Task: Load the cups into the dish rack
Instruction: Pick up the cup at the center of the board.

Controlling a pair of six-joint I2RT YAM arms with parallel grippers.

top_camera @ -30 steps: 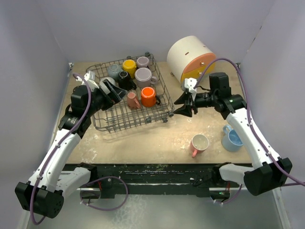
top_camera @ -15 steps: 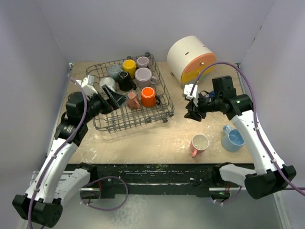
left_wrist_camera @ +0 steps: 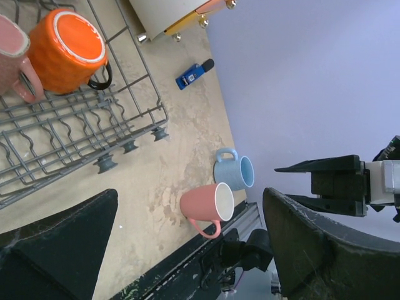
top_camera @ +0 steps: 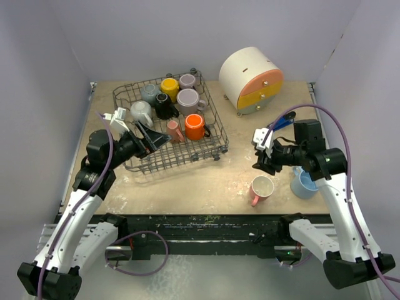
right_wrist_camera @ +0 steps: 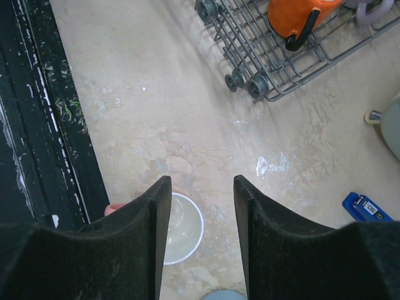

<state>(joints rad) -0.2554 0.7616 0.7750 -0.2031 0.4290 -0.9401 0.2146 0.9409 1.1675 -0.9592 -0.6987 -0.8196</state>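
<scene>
Here, the right gripper (right_wrist_camera: 200, 181) hung with jaws partly apart and empty just above the pink cup (top_camera: 261, 187), which stood upright by the near edge of the table (top_camera: 206, 181), the light blue cup (top_camera: 304, 184) just to its right and the dish rack (top_camera: 175, 164) away to the far left. One finger (right_wrist_camera: 140, 244) looked to be over the rim rather than beside it, so a straight descent could tip the cup or shove it off the edge. The left gripper (top_camera: 153, 136) hovered wide open, empty, over the rack's near side.
</scene>
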